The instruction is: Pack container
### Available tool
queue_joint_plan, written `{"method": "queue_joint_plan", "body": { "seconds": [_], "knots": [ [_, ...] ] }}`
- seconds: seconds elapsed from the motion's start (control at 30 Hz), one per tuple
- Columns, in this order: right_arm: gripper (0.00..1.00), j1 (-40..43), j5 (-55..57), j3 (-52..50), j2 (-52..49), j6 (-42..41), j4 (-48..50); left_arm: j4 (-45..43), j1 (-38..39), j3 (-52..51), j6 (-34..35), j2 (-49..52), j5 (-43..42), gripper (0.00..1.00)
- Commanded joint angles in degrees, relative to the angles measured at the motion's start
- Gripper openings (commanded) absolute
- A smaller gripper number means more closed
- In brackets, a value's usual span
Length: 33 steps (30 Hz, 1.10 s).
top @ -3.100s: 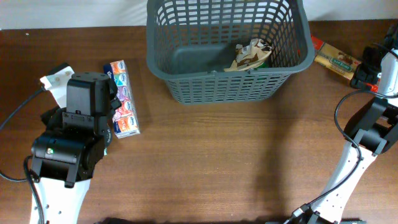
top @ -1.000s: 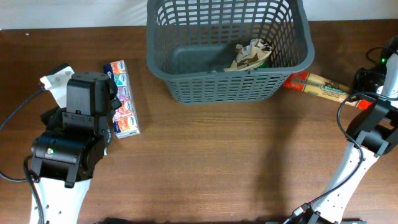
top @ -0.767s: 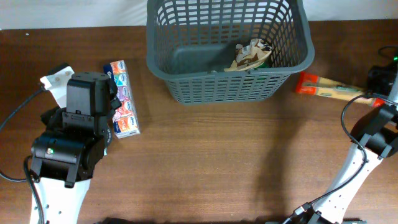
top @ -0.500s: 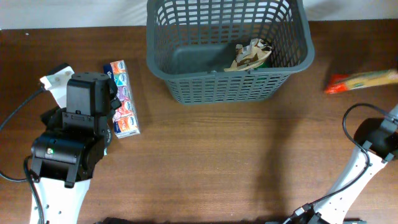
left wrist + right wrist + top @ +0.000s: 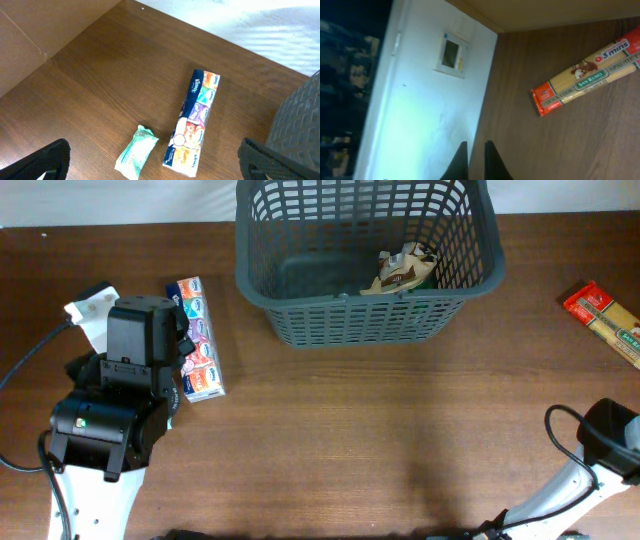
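The container (image 5: pixel 365 298), a large dark grey slotted basket, stands at the back middle of the table with a brown-and-white packet (image 5: pixel 400 268) inside; its wall shows at the right edge of the left wrist view (image 5: pixel 300 115). A spaghetti pack (image 5: pixel 605 323) lies flat at the far right, also seen from the right wrist (image 5: pixel 587 77). My right gripper (image 5: pixel 476 144) is shut on nothing, well apart from the pack, and is outside the overhead view. My left gripper (image 5: pixel 159 164) hangs wide open above a tissue pack (image 5: pixel 192 122) and a green wipes packet (image 5: pixel 136 152).
The tissue pack (image 5: pixel 195 338) lies left of the basket, beside my left arm (image 5: pixel 125 380). The green packet (image 5: pixel 88 306) pokes out behind that arm. The right arm's lower link (image 5: pixel 605 442) stands at the front right. A white wall (image 5: pixel 430 100) borders the table's back edge.
The spaghetti pack has gone from beside the basket's right front corner to the far right of the table. My right gripper has swung out of the overhead view. The left arm is still.
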<state>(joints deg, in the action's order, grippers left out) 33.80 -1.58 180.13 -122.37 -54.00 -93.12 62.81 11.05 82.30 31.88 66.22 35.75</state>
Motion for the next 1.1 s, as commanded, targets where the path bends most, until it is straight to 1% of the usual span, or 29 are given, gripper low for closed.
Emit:
{"method": "queue_joint_plan", "body": {
  "seconds": [0.0, 0.07, 0.1, 0.2, 0.23, 0.27, 0.4, 0.57, 0.6, 0.67, 0.7, 0.77, 0.83, 0.9, 1.07],
  "knots": [
    [0.25, -0.39, 2.14, -1.55, -2.56, 1.70, -0.04, -0.11, -0.35, 0.66, -0.70, -0.17, -0.24, 0.99],
    [0.51, -0.39, 3.85, -2.43, -3.39, 1.70, 0.35, -0.11, -0.35, 0.66, -0.70, -0.17, -0.24, 0.99],
    [0.61, -0.39, 4.74, -2.93, -3.82, 1.70, 0.42, -0.11, -0.35, 0.66, -0.70, -0.17, -0.24, 1.00],
    [0.82, -0.35, 7.08, -5.75, -5.31, 1.66, 0.92, -0.11, -0.35, 0.66, -0.70, -0.17, -0.24, 0.99],
    [0.93, -0.26, 7.80, -7.23, -5.73, 1.55, 1.22, -0.11, -0.35, 0.66, -0.70, -0.17, -0.24, 0.99],
    [0.99, -0.07, 8.63, -8.92, -6.16, 1.46, 1.66, -0.11, -0.35, 0.66, -0.70, -0.17, -0.24, 0.99],
    [0.99, 0.13, 10.88, -15.91, -6.93, 1.49, 4.33, -0.11, -0.35, 0.66, -0.70, -0.17, -0.24, 0.99],
    [0.99, 0.09, 11.50, -23.54, -6.93, 1.51, 4.46, -0.11, -0.35, 0.66, -0.70, -0.17, -0.24, 0.99],
    [0.99, 0.07, 13.05, -24.87, -7.08, 1.25, 5.31, -0.11, -0.35, 0.66, -0.70, -0.20, -0.24, 0.99],
    [0.99, 0.17, 17.57, -27.10, -7.39, -4.28, 5.99, -0.11, -0.35, 0.66, -0.70, -0.17, -0.24, 0.99],
    [0.99, 0.44, 19.15, -28.20, -7.52, -9.07, 5.75, -0.11, -0.35, 0.66, -0.70, -0.17, -0.24, 0.99],
    [0.99, 1.49, 19.63, -30.36, -7.56, -16.94, 5.86, -0.11, -0.35, 0.66, -0.70, -0.17, -0.24, 0.99],
    [0.99, 3.06, 18.71, -32.04, -7.58, -22.45, 6.01, -0.11, -0.35, 0.66, -0.70, -0.17, -0.24, 0.99],
    [0.99, 4.70, 17.84, -32.92, -8.07, -25.81, 6.01, -0.11, -0.35, 0.66, -0.70, -0.17, -0.24, 0.99],
    [0.99, 8.81, 15.26, -33.97, -10.51, -29.27, 5.25, -0.11, -0.35, 0.66, -0.70, -0.17, -0.24, 1.00]
  ]
}}
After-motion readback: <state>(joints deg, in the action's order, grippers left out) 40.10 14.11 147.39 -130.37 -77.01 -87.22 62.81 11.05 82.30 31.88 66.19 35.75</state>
